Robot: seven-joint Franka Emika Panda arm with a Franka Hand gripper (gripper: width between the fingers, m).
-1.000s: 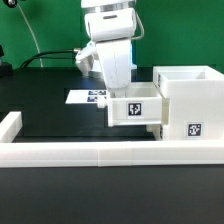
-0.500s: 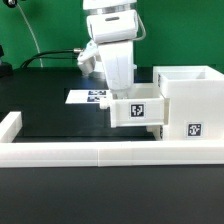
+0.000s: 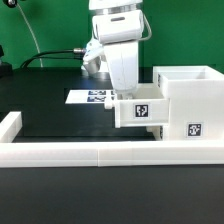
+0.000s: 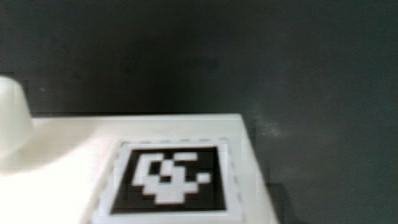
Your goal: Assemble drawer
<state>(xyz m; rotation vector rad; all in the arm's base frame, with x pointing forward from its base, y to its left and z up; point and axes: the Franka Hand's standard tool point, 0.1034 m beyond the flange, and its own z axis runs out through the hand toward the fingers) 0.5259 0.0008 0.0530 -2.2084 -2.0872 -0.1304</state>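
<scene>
A black table [image 3: 60, 120] before a green backdrop carries the drawer housing [image 3: 190, 100]. A tray [image 3: 140, 108] sits partly inside it. The gripper [image 3: 127, 88] sits above the tray; its opening cannot be told. A skewed push risks jamming the tray.

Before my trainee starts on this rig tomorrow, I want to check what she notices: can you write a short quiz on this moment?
1. True or false: the tray under the gripper lies flat on the black table, apart from the housing.
2. Which lies behind the tray in the exterior view? A) the marker board B) a second arm C) a red bin
3. Fill in: the tray's front face carries a black-and-white ____.

Key: 1. False; it sits partway into the housing, off the table. 2. A. 3. Tag.
</scene>
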